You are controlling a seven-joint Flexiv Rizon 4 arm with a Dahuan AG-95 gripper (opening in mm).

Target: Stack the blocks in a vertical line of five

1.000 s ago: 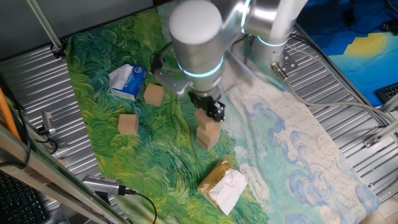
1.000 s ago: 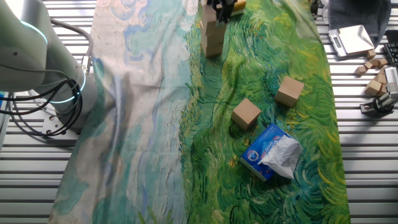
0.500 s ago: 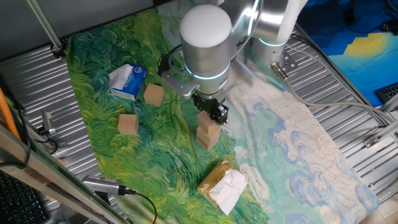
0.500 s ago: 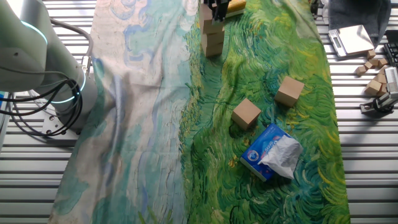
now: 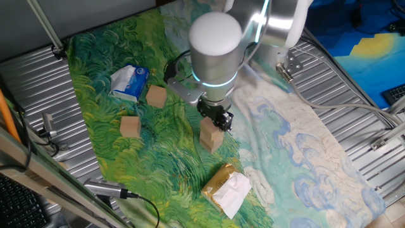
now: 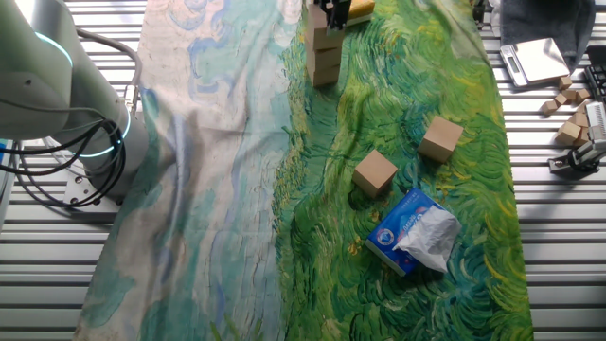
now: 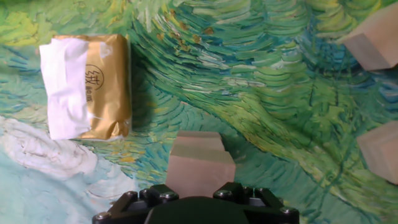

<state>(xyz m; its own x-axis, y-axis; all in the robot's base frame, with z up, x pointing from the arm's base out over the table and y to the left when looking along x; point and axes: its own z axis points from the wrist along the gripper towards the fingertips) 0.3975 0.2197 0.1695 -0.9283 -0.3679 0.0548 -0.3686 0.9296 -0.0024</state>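
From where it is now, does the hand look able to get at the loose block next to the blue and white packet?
Probably yes. That block sits alone on the cloth, apart from the packet, top uncovered. The hand is above the stack.

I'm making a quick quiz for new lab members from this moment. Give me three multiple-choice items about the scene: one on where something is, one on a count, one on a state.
1. Where is the gold-and-white packet?
A. On the painted cloth
B. On top of the stack
C. On the metal slats

2. How many loose blocks lie beside the blue-and-white packet?
A. None
B. Two
C. Four

3. How do the stack's blocks sit?
A. Scattered flat
B. One on another
C. Leaning on a packet

Answers: 1 A, the gold-and-white packet lies on the cloth. 2 B, one loose block and another sit near the blue-and-white packet. 3 B, the stack stands upright under the claw.
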